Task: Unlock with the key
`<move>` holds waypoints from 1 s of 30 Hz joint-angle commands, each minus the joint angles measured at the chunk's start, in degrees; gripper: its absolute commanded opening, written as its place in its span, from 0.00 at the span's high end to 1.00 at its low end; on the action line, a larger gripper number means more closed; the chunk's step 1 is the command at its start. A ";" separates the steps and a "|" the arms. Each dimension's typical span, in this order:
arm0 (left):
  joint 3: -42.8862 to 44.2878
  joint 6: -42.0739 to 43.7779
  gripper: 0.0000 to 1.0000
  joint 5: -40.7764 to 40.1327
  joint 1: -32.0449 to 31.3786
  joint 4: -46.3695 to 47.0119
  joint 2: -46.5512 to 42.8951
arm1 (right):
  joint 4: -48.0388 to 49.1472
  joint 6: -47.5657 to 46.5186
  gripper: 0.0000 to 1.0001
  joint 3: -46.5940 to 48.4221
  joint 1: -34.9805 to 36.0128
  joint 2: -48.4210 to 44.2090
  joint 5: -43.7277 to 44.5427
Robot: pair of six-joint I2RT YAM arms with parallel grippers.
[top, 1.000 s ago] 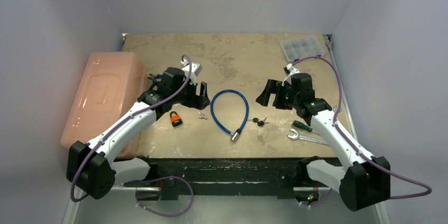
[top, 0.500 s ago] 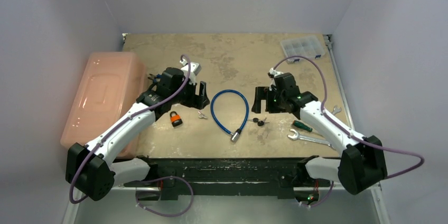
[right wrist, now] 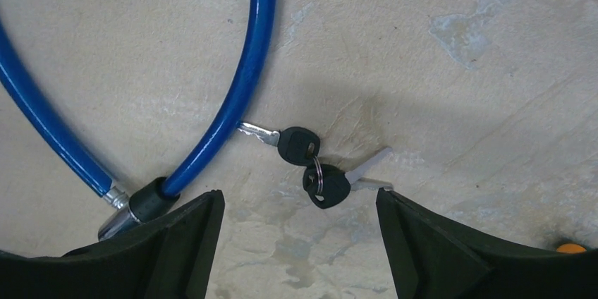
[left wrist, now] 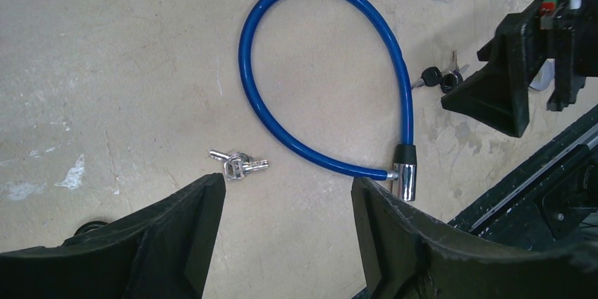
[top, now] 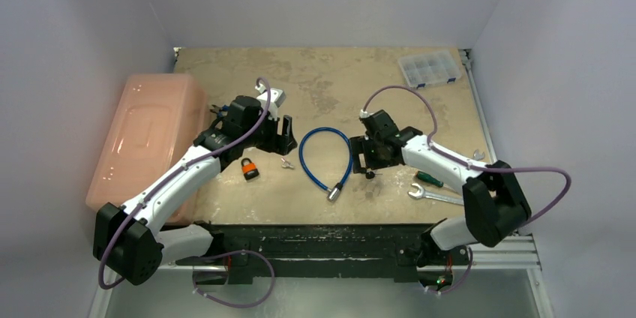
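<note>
A blue cable lock [top: 324, 154] lies looped mid-table, its chrome lock head [top: 332, 193] at the front; it also shows in the left wrist view [left wrist: 321, 73] and right wrist view [right wrist: 243, 80]. Black-headed keys on a ring [right wrist: 314, 165] lie just right of the cable [left wrist: 441, 79]. My right gripper [top: 365, 159] is open and empty, hovering directly over these keys [right wrist: 300, 242]. Small silver keys [top: 286, 162] lie near an orange padlock [top: 250, 169]. My left gripper [top: 283, 138] is open and empty above the silver keys [left wrist: 236, 164], left of the cable loop [left wrist: 285, 235].
A pink lidded bin [top: 146, 138] stands at the left. A clear compartment box [top: 428, 69] sits at the back right. A green-handled screwdriver [top: 430, 178] and a wrench [top: 435, 196] lie at the front right.
My right arm has swung left and lowered, bringing its open gripper from beside the keys to over them. The left arm has not moved.
</note>
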 commanded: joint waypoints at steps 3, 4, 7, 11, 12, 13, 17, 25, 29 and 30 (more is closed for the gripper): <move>0.22 0.47 0.31 -0.59 -0.27 0.94 -0.48 | 0.45 -1.33 0.16 3.75 2.01 5.21 4.77; 0.18 0.47 0.31 -0.73 -0.27 0.86 -0.52 | 0.21 -1.45 0.17 4.18 2.20 6.00 5.79; 0.22 0.45 0.31 -1.04 -0.27 0.78 -0.66 | -0.43 -2.02 0.19 5.18 2.56 7.81 8.63; 0.40 0.69 0.31 -1.30 -0.27 0.69 -0.66 | -0.26 -2.17 0.28 5.69 2.61 9.19 9.20; 0.44 0.65 0.31 -1.32 -0.27 0.66 -0.59 | -0.32 -2.17 0.29 5.79 2.66 9.57 9.32; 0.50 0.71 0.31 -1.32 -0.27 0.61 -0.53 | -0.45 -2.13 0.31 5.95 2.61 9.97 9.37; 0.68 0.78 0.32 -1.14 -0.27 0.53 -0.41 | -1.27 -2.41 0.39 6.68 2.74 12.12 8.93; 0.66 0.85 0.34 -1.56 -0.27 0.41 -0.39 | -4.11 -2.56 0.54 7.74 3.54 15.61 8.24; 0.67 0.87 0.34 -1.58 -0.27 0.33 -0.55 | -4.55 -3.11 0.75 8.25 3.52 16.45 7.95; 0.71 0.91 0.34 -1.58 -0.26 0.33 -0.57 | -4.55 -3.21 0.80 8.29 3.52 16.57 7.88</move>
